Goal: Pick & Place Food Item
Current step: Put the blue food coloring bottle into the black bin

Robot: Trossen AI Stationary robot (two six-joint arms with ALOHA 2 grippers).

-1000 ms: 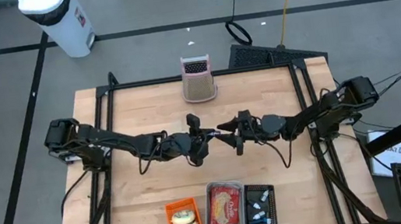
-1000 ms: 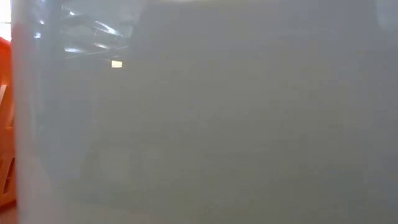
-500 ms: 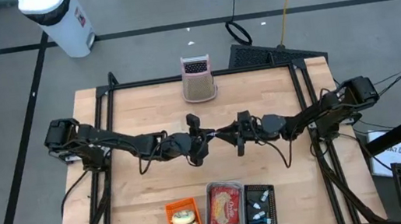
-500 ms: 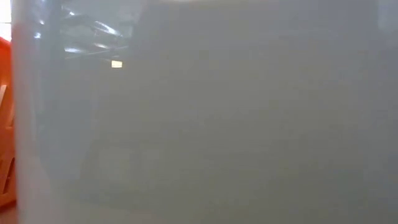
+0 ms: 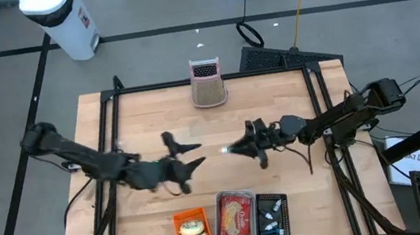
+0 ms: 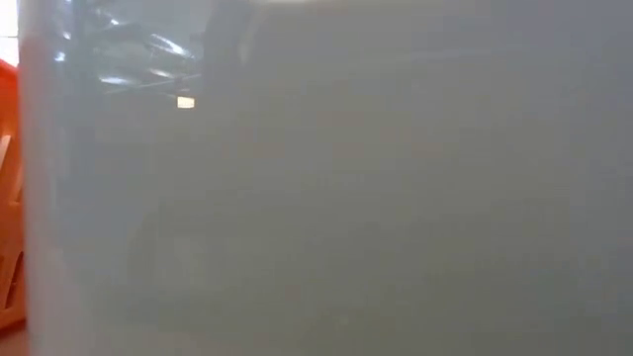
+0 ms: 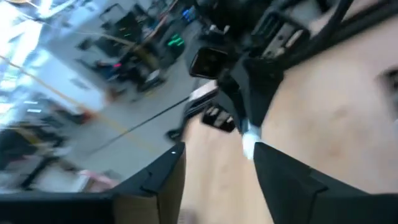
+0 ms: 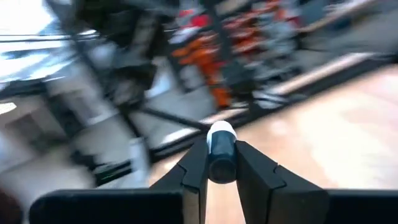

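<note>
I see three trays in a row at the tabletop's near edge. Mid-tabletop, my right gripper has its fingers clamped on one small tube; its white tip points at my left gripper, whose fingers stand apart. One grater stands at the far edge.

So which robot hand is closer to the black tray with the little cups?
The right hand. It hangs just up-table from the black tray, a little to its left. The left hand is farther off, past the metal tray toward the table's middle-left.
</note>
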